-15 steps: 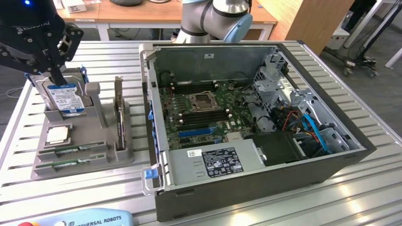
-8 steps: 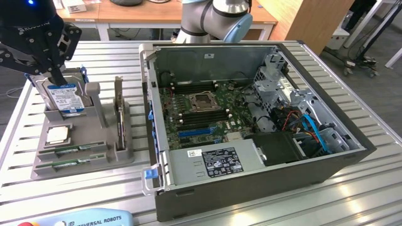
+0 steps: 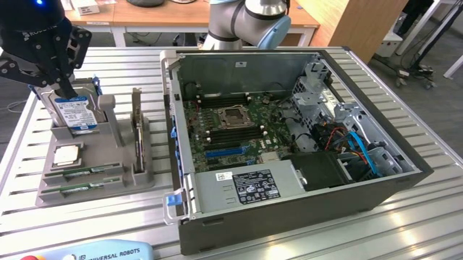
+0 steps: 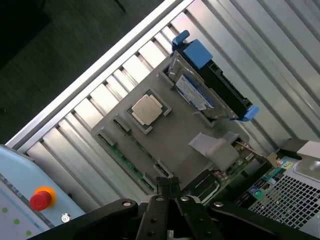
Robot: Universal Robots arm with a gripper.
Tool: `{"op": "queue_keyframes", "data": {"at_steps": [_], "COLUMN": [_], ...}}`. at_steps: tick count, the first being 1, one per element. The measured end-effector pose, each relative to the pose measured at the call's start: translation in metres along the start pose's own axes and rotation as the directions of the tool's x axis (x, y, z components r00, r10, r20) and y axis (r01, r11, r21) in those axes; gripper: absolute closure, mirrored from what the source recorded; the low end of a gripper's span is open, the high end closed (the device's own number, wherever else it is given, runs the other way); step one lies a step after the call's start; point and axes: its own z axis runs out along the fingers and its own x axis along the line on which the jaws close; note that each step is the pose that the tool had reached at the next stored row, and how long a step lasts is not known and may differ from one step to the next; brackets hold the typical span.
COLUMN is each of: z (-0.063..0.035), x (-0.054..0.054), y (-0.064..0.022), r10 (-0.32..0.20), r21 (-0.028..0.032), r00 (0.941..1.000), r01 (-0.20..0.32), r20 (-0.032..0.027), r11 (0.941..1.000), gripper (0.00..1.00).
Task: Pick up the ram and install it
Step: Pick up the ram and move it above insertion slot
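Nearest, the black gripper (image 4: 170,184), its fingers pressed together on nothing, is hanging above the grey slotted fixture (image 3: 134,181), over the end where the silver hard drive with a blue label (image 3: 75,112) is standing. Away from it, the long, thin green ram stick (image 3: 81,173) is lying in a slot at the fixture's opposite end, past the square silver processor chip (image 3: 66,155), its long axis running across the exterior view from left to right.

Gray holder (image 3: 137,179) with hard drive (image 3: 75,112) and processor (image 3: 66,155) beside open computer (image 3: 289,216).
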Motion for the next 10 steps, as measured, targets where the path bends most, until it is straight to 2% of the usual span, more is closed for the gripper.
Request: {"op": "queue_keyframes", "data": {"at_steps": [6,7,8,9,10], "z": [0.0002,0.0004,0.0005,0.0007,0.0008], "x": [0.0000,0.0000,0.0000,0.0000,0.0000], "y": [0.0000,0.0000,0.0000,0.0000,-0.0001], "r10": [-0.078,-0.117,-0.167,-0.223,-0.252], "r21": [-0.0014,-0.0021,-0.0032,-0.0046,-0.0053], "r00": [0.9969,0.9932,0.9859,0.9748,0.9678], "r01": [0.078,0.117,0.167,0.223,0.252], "r20": [-0.0033,-0.0049,-0.0069,-0.0091,-0.0102], "r11": [0.9969,0.9932,0.9860,0.9749,0.9678], "gripper": [0.90,0.90,0.90,0.90,0.90]}}
